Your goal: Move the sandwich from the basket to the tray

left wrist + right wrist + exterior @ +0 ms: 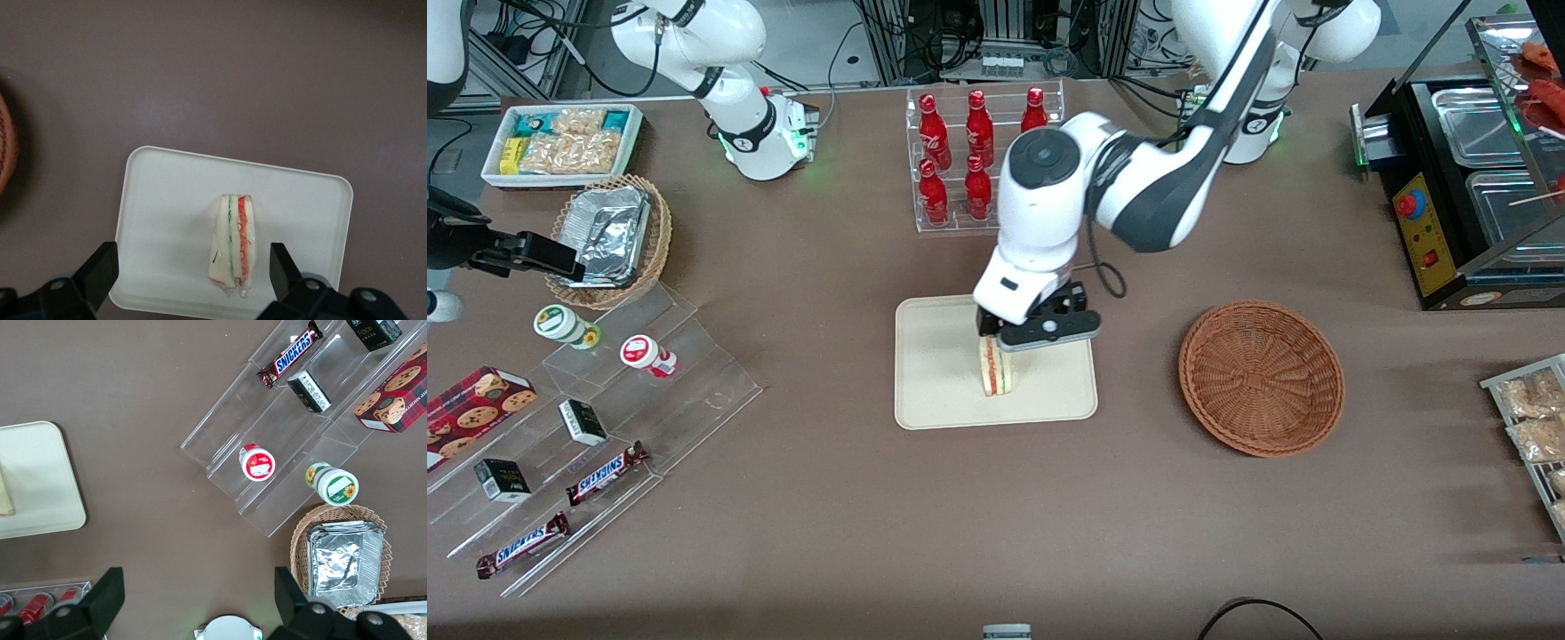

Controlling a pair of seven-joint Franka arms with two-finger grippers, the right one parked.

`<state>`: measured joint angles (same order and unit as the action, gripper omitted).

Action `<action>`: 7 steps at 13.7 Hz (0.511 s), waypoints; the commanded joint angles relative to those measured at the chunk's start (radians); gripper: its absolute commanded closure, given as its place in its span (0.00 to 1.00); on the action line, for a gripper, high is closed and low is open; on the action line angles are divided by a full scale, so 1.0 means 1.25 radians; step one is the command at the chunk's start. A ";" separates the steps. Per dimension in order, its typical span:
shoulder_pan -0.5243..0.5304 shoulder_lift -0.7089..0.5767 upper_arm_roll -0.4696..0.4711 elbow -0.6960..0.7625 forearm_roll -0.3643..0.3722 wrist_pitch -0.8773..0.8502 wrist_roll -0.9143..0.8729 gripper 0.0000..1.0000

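The sandwich (pixel 997 372) is a wrapped white wedge with red and green filling, and it stands on its edge on the cream tray (pixel 934 378) near the tray's middle. My left gripper (pixel 1000 345) hangs just above it, open. In the left wrist view the sandwich (pixel 231 243) lies between the two black fingers (pixel 100 267), closer to one of them and touching neither. The gripper (pixel 190 263) holds nothing. The tray (pixel 167 200) has bare room around the wedge. The reddish-brown basket (pixel 1261 378) sits empty beside the tray, toward the working arm's end; its rim (pixel 5 153) shows in the left wrist view.
A clear rack of red cola bottles (pixel 978 151) stands farther from the front camera than the tray. Toward the parked arm's end are acrylic steps with snack bars and cups (pixel 605 418), a tan basket with foil (pixel 609 236) and a white bin (pixel 560 142). A black food warmer (pixel 1467 178) stands at the working arm's end.
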<state>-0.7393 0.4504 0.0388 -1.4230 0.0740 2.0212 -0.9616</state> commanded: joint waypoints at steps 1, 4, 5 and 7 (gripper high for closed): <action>-0.005 -0.053 0.042 -0.018 -0.011 -0.037 -0.019 0.00; -0.005 -0.085 0.093 -0.016 -0.027 -0.078 -0.014 0.00; -0.005 -0.096 0.117 -0.016 -0.036 -0.093 -0.008 0.00; -0.005 -0.106 0.149 -0.018 -0.040 -0.118 -0.005 0.00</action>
<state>-0.7378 0.3507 0.1904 -1.4241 0.0402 1.9079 -0.9636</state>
